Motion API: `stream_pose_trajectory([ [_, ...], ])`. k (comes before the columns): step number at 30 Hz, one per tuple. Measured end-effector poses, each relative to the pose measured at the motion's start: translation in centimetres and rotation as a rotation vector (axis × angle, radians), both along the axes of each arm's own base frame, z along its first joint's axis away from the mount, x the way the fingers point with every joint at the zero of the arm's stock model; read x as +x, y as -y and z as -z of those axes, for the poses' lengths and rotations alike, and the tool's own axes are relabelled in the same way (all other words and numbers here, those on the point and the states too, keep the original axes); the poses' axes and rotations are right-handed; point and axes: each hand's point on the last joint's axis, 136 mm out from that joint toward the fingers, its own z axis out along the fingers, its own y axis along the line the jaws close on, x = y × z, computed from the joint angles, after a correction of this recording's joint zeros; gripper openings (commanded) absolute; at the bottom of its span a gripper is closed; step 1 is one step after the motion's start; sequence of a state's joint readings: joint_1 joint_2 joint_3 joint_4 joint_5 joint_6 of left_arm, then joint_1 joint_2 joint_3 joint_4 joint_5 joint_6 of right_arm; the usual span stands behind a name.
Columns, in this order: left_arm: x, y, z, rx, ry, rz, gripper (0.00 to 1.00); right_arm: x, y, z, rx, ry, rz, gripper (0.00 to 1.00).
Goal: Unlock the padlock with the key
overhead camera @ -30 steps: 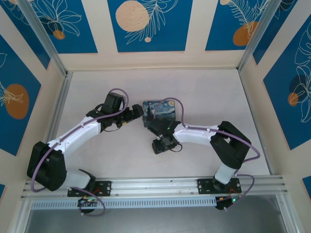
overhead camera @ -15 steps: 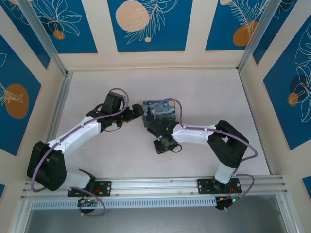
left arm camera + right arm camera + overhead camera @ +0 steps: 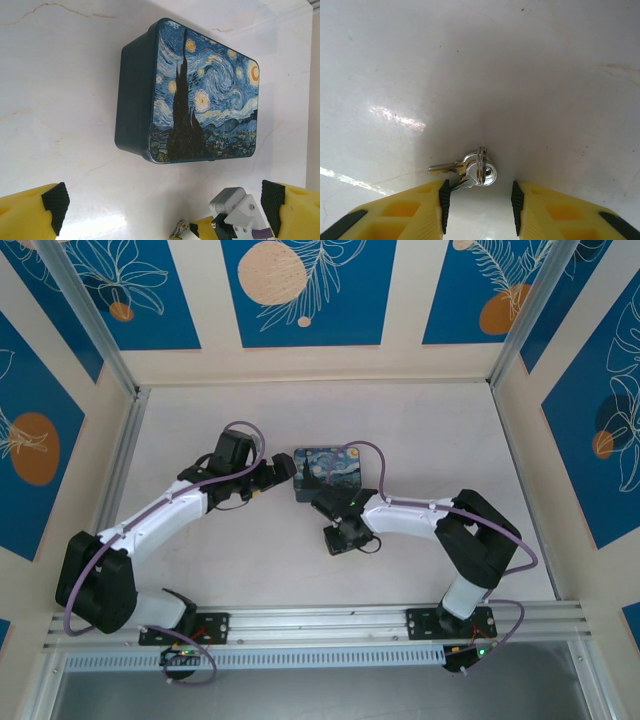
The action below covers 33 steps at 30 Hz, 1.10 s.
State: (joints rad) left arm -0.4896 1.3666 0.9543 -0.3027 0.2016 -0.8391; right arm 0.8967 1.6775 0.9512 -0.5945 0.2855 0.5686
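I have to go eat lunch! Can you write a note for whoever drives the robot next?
Left gripper: open, empty, facing the Starry Night tin.
Right gripper: open, low over the table, key ring just at its tips.
Key: lying flat on the table, not yet gripped.
Done: right gripper lined up on the key.
Left to do: grasp the key, then unlock the padlock.
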Motion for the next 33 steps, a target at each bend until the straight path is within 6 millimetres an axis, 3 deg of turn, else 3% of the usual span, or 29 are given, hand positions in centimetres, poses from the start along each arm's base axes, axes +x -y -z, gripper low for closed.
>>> stream_pose_trajectory([
  [8, 0.0, 0.0, 0.0, 0.0, 0.0, 0.0, 1.0, -0.1, 0.4, 0.0, -0.002, 0.002, -0.001, 0.46],
  [18, 0.0, 0.0, 0.0, 0.0, 0.0, 0.0, 1.0, -0.9, 4.2, -1.0, -0.004, 0.002, 0.061, 0.53],
  [23, 0.0, 0.0, 0.0, 0.0, 0.0, 0.0, 1.0, -0.6, 3.7, -2.0, 0.044, 0.008, 0.075, 0.64],
  [33, 0.0, 0.0, 0.0, 0.001, -0.001, 0.0, 1.0, 0.6, 0.6, -2.2, 0.087, -0.011, 0.038, 0.66],
])
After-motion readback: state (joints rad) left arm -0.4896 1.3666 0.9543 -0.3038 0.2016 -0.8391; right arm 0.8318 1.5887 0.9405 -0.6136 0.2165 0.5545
